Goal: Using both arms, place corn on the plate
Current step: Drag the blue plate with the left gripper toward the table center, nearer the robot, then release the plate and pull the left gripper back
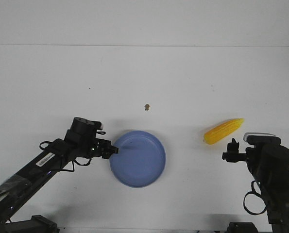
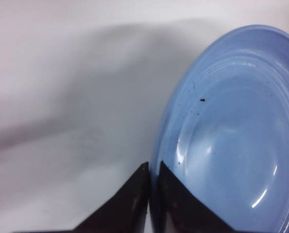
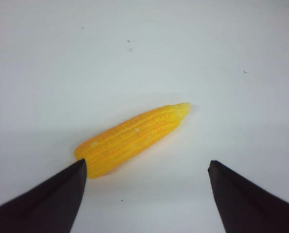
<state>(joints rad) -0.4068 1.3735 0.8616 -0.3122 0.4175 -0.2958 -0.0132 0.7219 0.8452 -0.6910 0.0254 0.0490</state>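
Observation:
The periwinkle-blue plate (image 1: 140,160) is held up above the middle front of the white table. My left gripper (image 1: 114,150) is shut on the plate's left rim; in the left wrist view the plate (image 2: 236,131) has its rim pinched between the two black fingers (image 2: 129,199). The yellow-orange corn (image 1: 223,130) lies on the table at the right, its pale tip pointing right and away. My right gripper (image 1: 230,147) hovers just in front of it, open, with nothing between its fingers. In the right wrist view the corn (image 3: 134,137) lies ahead of the spread fingertips (image 3: 61,189).
A tiny brown speck (image 1: 146,107) sits on the table behind the plate. The table's far edge (image 1: 144,46) meets a white wall. Both black arms reach in from the front corners.

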